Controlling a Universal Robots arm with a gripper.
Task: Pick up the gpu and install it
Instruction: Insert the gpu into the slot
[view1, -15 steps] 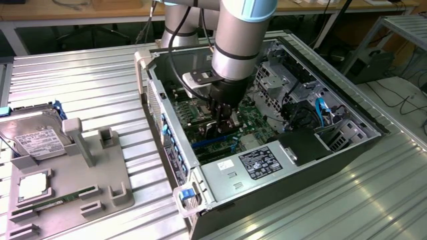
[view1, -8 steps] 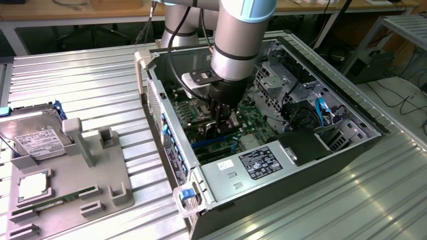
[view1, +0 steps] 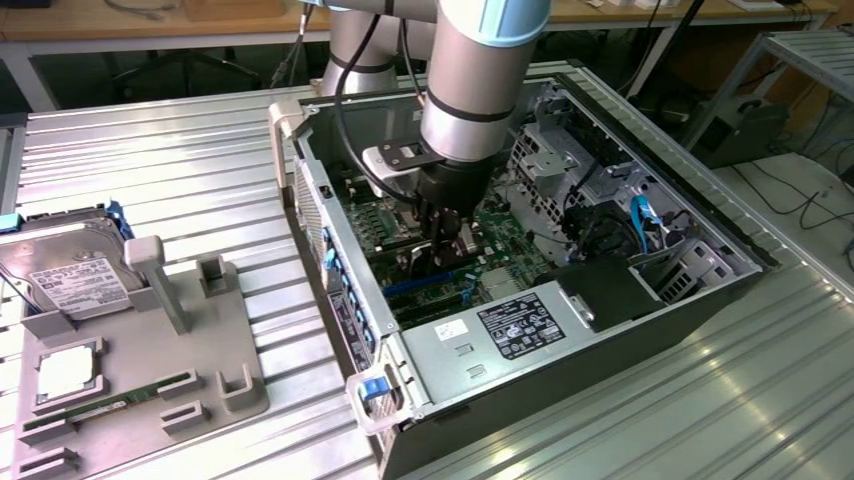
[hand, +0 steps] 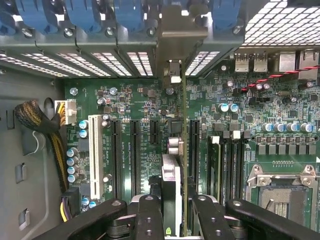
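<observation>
Arm reaches down into the open case (view1: 534, 400), which lies on its side on the ribbed metal surface (view1: 200, 170). Gripper (view1: 441, 235) sits low over the motherboard (hand: 145, 100).

Fingers (hand: 150, 215) narrow, clamped on either face of the gpu (hand: 171, 170). Card held on edge, seen edge-on in the wrist view as a thin upright strip between the two fingers.

Key relation: the gpu's long axis runs straight out from the fingers toward the case's rear wall, parallel to the expansion slots (hand: 135, 150). Its metal bracket (hand: 181, 40) stands at the far end, against the row of vented slot covers (hand: 95, 62), in the gap between them. The card's lower edge lines up between the short black slot (hand: 153, 132) and the long black slot (hand: 193, 145), beside the memory slots (hand: 230, 165). White slot (hand: 95, 150) lies well apart to the other side.

Cannot tell whether the card's contact edge has entered a slot or hangs just above it; card body hides that line. Judged: placing stage, card aligned and close to the board.

At the exterior view's left, a grey holder (view1: 200, 370) carries the hard drive (view1: 67, 275) and memory stick (view1: 120, 405), well apart from the gripper.
</observation>
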